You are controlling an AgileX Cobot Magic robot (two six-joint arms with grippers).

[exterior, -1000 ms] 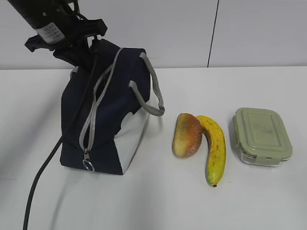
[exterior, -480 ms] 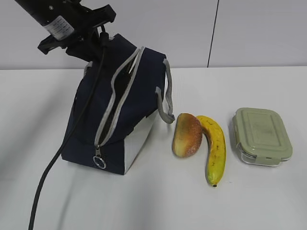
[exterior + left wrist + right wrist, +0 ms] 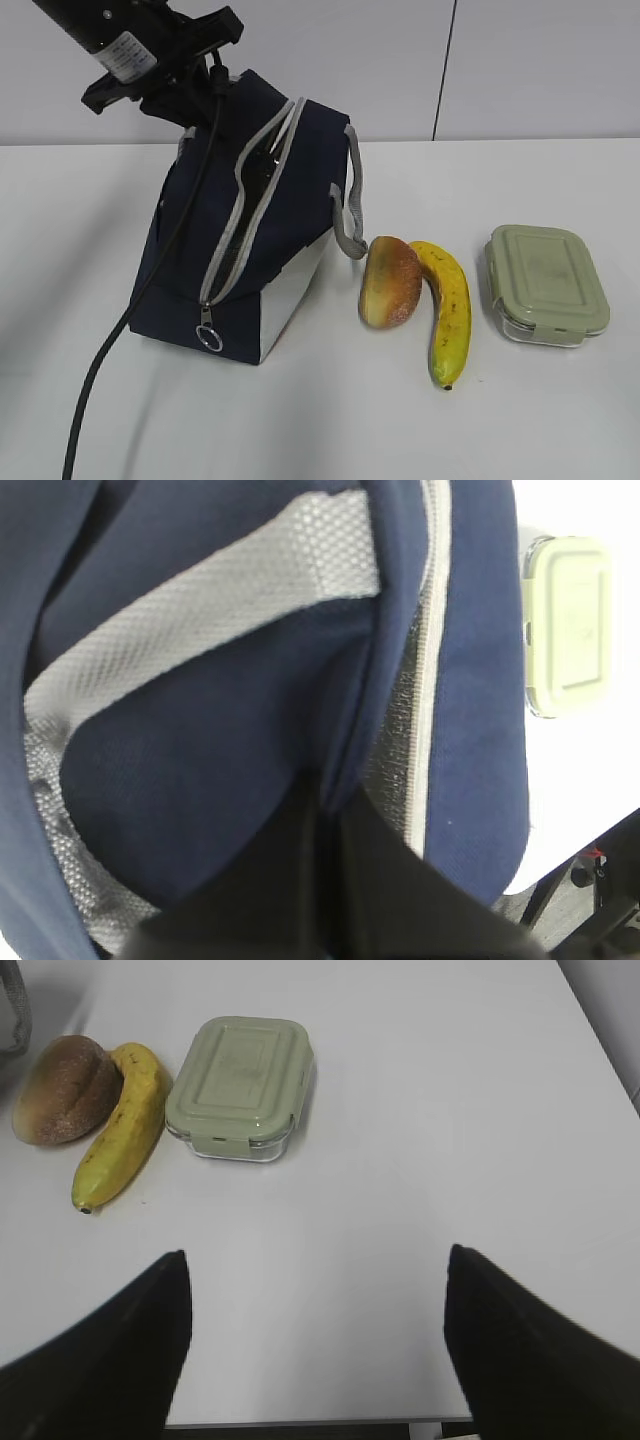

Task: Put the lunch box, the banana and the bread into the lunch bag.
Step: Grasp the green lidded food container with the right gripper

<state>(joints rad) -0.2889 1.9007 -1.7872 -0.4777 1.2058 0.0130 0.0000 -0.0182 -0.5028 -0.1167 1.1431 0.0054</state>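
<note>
lunch bag point(image 3: 245, 235) tilted further right, left pincer point(image 3: 190, 105) pinching it, no legible writing

- Left pincer point(image 3: 325, 810): fingers pressed together, pinching the navy fabric at the top rear of the lunch bag point(image 3: 250, 240), arm slanting down from upper left.
- Right pincer point(image 3: 315, 1340): fingers spread wide, holding nothing, above the bench point(image 3: 400, 1160).

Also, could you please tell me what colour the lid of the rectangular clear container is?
Pale sage green, shown best in the right wrist view.
</note>
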